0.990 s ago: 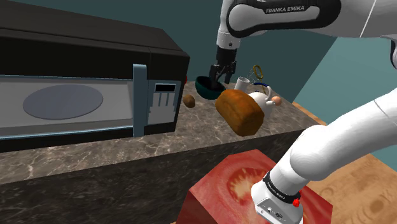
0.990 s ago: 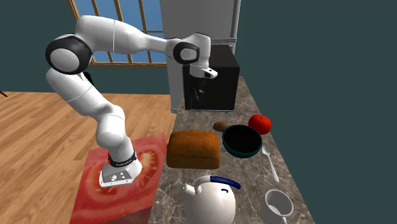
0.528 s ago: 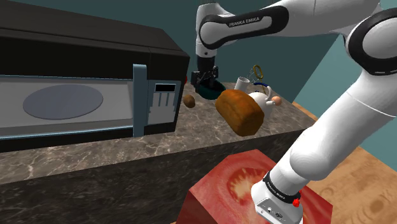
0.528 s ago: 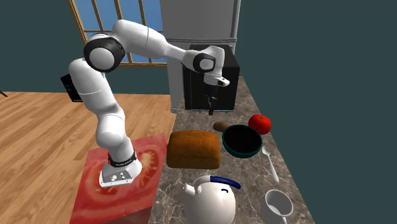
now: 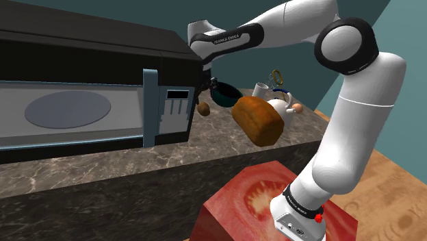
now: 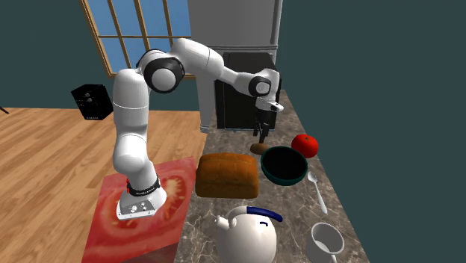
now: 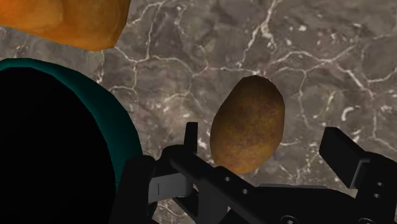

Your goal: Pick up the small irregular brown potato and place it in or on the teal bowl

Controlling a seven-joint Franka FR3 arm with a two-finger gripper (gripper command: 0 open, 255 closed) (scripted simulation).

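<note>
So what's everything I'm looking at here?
Potato: 1, brown, on the counter beside the bowl.
Bowl: 1, teal, by the loaf.
Loaf: 1, brown, at the counter's edge.
Tomato: 1, red, beside the bowl.
Spoon: 1, white, beside the bowl.
Teapot: 1, white, near the loaf.
Cup: 1, white, by the teapot.
Microwave: 1, black, on the counter.
Counter: 1, dark marble.
Stand: 1, red, on the wood floor.
Arm: 1, white.
Gripper: 1, black, open, above the potato.

On the counter, the potato lies just beside the bowl, with the loaf near.
</note>
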